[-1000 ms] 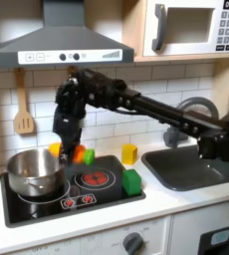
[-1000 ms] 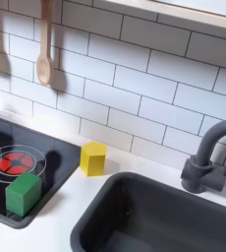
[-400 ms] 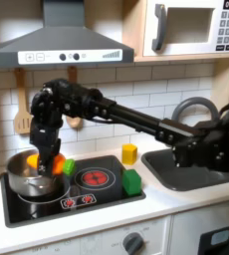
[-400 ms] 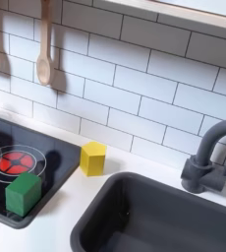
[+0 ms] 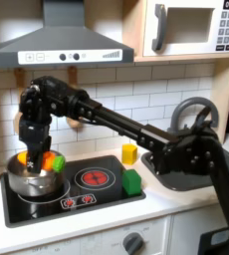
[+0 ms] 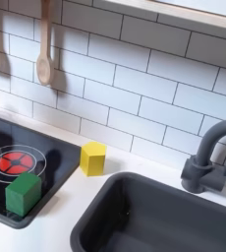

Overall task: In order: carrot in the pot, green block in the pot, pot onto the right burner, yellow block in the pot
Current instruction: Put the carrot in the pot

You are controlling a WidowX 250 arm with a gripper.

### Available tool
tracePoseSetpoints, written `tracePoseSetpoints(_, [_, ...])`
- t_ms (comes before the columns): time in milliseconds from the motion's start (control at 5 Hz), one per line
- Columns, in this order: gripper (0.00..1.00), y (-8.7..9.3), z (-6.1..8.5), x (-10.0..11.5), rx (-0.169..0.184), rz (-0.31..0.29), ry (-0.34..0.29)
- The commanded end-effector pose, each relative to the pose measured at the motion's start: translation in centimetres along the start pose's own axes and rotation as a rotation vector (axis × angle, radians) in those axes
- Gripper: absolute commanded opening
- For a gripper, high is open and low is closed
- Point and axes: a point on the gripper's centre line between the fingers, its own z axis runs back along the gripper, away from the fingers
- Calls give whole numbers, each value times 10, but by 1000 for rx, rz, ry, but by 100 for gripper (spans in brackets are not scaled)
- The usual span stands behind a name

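Above the cooktop [image 5: 107, 194], the gripper [image 5: 37, 159] clasps the carrot [image 5: 48, 160].

Pot [image 5: 32, 180] shiny steel; cooktop [image 6: 46, 175] glossy black; spoon [image 6: 44, 65] wooden.

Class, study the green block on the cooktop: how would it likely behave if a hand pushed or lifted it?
The green block looks like a stiff, flat-faced cube, so it would probably slide, not roll. It sits flat on the black cooktop, so tipping seems unlikely. Being small, it is probably light; its smooth sides might slip in a loose grip.
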Motion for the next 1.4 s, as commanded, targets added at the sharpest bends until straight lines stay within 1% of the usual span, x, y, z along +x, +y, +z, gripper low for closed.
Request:
tracePoseSetpoints(0, [0,-13,-5,6,-1,-22,15])
tracePoseSetpoints(200, [100,-15,-9,2,1,-35,18])
tracePoseSetpoints(400, [100,-20,0,3,-19,-91,-8])
tracePoseSetpoints(600, [100,-26,3,1,-30,-128,-20])
tracePoseSetpoints(800, [100,-37,3,-13,-47,-178,-18])
tracePoseSetpoints(1000, [100,-43,17,-27,-65,-209,-33])
tracePoseSetpoints(1200, [100,-44,21,-44,-58,-269,-28])
